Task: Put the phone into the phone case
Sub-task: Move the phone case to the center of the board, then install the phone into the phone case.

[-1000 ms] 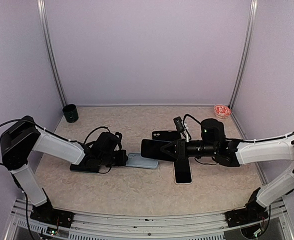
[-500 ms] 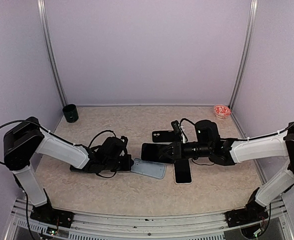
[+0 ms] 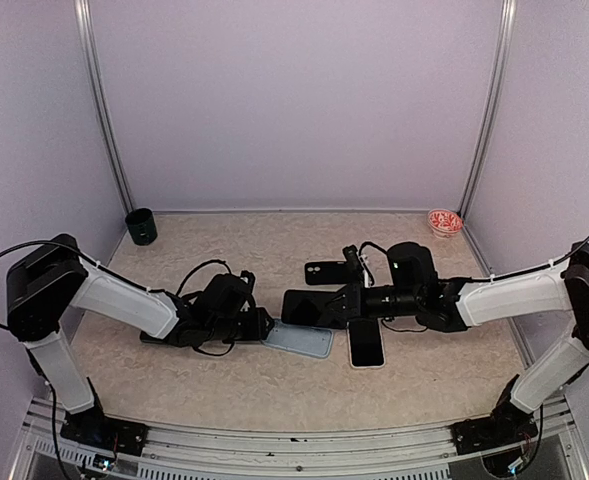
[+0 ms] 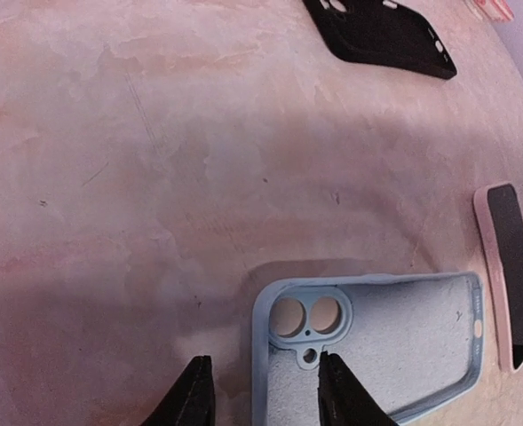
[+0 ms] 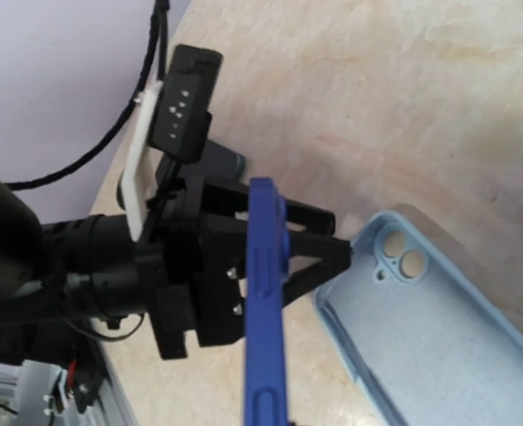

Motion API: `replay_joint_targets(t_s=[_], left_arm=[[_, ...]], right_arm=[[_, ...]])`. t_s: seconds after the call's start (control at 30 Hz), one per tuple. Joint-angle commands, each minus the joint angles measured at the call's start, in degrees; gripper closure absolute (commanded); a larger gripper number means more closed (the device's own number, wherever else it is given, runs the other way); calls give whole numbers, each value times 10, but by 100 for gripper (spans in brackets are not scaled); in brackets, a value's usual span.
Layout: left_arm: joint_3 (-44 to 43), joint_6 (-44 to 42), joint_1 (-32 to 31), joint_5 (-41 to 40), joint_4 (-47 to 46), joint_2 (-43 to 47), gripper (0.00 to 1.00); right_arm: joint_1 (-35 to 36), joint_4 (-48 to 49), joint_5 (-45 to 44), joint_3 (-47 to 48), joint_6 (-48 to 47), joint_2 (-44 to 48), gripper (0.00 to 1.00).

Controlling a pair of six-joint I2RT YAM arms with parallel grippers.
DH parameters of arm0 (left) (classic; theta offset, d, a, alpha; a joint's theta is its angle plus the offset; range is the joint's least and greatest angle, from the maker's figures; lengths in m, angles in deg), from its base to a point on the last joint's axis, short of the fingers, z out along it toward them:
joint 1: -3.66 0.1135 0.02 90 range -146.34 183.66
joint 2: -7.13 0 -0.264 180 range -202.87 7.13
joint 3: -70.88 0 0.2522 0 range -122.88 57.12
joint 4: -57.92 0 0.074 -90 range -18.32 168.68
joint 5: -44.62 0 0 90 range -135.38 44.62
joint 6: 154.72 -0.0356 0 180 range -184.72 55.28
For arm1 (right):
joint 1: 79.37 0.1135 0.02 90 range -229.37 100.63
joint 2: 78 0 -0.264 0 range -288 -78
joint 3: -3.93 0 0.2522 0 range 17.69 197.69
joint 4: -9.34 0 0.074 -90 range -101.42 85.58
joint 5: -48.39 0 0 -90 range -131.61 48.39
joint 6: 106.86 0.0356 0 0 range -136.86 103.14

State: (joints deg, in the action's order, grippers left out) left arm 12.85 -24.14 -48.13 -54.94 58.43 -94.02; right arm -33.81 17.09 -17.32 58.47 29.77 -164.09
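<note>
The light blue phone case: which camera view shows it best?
The left wrist view. The light blue phone case lies close, open side up, with its camera holes clear, though its lower edge is cut off. The top external view shows it nearly whole but small. The right wrist view shows part of it, beside the held phone.

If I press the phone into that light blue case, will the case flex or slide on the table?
Likely flexes: the light blue case has thin, soft-looking walls. Probably slides too: it lies loose on the smooth table, the left gripper open around its rim.
</note>
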Motion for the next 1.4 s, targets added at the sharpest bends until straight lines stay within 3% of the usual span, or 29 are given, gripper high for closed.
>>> replay_joint_targets(t_s=[0.0, 0.33, 0.67, 1.0, 1.37], left_arm=[[14, 4, 8, 5, -35, 32, 53], [100, 33, 36, 69, -178, 45, 26], [132, 43, 47, 119, -273, 23, 10], [158, 59, 49, 158, -345, 2, 1], [162, 67, 46, 195, -391, -20, 1]], right_arm=[[-6, 69, 35, -3, 62, -39, 100], [-6, 126, 42, -15, 134, -89, 100], [-10, 154, 54, 1, 166, -137, 100], [-24, 193, 84, 9, 188, -184, 100], [-31, 232, 120, 16, 216, -225, 100]])
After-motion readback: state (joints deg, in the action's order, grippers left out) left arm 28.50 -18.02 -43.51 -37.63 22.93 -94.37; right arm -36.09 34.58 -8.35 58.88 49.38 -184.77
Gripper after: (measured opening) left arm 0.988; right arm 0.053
